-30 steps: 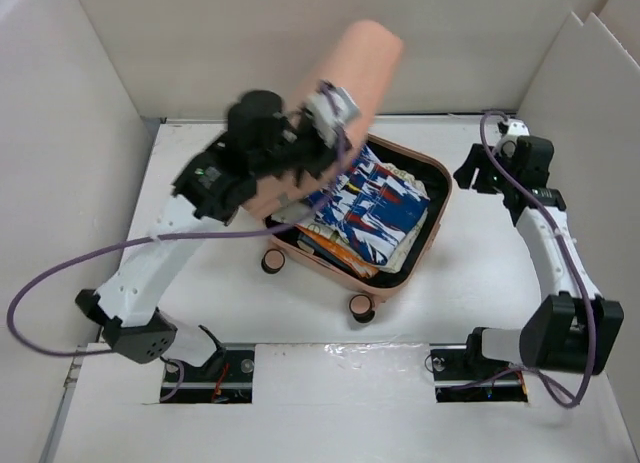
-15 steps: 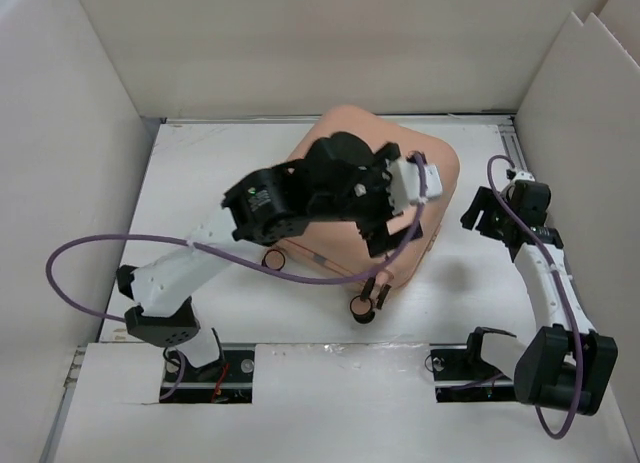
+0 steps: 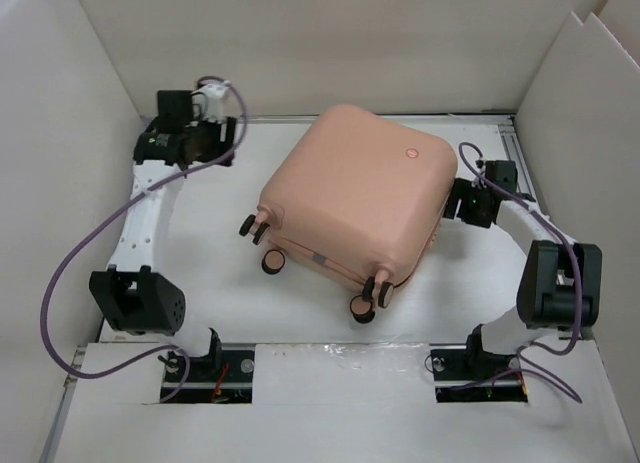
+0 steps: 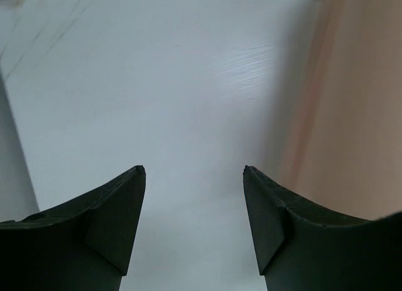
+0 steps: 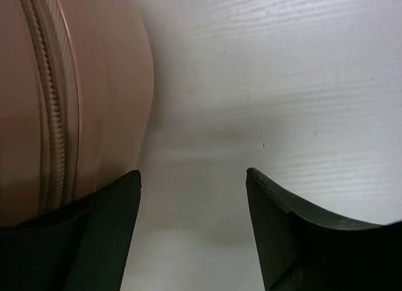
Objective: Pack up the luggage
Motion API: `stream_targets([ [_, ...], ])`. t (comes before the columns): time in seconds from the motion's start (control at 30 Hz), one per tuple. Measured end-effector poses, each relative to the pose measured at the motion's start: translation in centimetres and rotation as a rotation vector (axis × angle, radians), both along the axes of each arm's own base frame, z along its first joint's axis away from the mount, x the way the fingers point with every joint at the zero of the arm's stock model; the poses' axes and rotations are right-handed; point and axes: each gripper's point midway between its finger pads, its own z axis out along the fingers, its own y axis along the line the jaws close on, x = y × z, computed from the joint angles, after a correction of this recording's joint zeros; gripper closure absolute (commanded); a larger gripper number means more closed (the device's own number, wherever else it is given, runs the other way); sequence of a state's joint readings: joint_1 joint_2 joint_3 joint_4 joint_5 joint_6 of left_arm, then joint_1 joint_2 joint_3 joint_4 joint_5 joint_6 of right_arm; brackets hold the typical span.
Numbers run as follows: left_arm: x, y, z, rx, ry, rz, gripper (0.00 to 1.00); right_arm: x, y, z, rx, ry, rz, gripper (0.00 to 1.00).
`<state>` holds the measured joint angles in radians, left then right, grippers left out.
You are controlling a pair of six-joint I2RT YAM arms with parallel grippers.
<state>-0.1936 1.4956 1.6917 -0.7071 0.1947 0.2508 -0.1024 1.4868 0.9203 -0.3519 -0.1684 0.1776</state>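
The salmon-pink luggage [image 3: 355, 198] lies closed at the middle of the white table, its caster wheels [image 3: 361, 309] toward the near edge and its contents hidden. My left gripper [image 3: 232, 135] is at the far left corner, well apart from the luggage. In the left wrist view it [image 4: 194, 171] stands open over bare table, with the pink shell [image 4: 352, 115] blurred at the right. My right gripper [image 3: 452, 205] sits low beside the luggage's right side. It [image 5: 193, 173] is open and holds nothing. Its left finger [image 5: 100, 228] is close to the shell and zipper seam [image 5: 53, 102].
White cardboard walls enclose the table on the left [image 3: 60, 133], back and right [image 3: 580, 93]. A purple cable [image 3: 60, 283] loops off the left arm toward the left wall. A second pair of wheels [image 3: 252, 226] sticks out at the luggage's left corner.
The lid has come down and the luggage is now closed over the clothes. My left gripper let go of it and swung back to the far left corner. The right gripper moved in beside the luggage.
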Motion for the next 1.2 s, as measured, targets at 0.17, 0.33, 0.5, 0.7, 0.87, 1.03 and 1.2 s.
stream_targets([
  [0.17, 1.6, 9.8, -8.1, -0.023, 0.121, 0.249, 0.41, 3.6, 0.3, -0.1, -0.024, 0.023, 0.058, 0.30],
  [0.33, -1.0, 6.4, -15.1, -0.053, 0.239, 0.097, 0.41, 11.0, 3.4, 0.6, -0.035, -0.021, 0.212, 0.31],
  [0.5, -3.5, 5.4, -15.4, -0.019, 0.186, -0.024, 0.40, 20.3, 11.0, 2.8, -0.057, -0.172, 0.427, 0.31],
  [0.7, -4.8, 6.9, -9.1, 0.189, -0.025, -0.184, 0.27, 25.1, 23.2, 8.1, 0.018, -0.441, 0.688, 0.31],
  [0.87, -6.8, 7.5, -5.7, 0.414, -0.069, -0.432, 0.13, 23.6, 28.0, 13.1, 0.118, -0.580, 0.823, 0.29],
  [1.03, -9.1, 2.6, -0.8, 0.529, -0.240, -0.807, 0.03, 19.8, 24.8, 15.3, 0.173, -0.552, 0.778, 0.29],
  [1.2, -14.1, -5.9, 0.4, 0.567, -0.394, -1.185, 0.01, 17.0, 14.5, 16.9, 0.138, -0.541, 0.612, 0.28],
])
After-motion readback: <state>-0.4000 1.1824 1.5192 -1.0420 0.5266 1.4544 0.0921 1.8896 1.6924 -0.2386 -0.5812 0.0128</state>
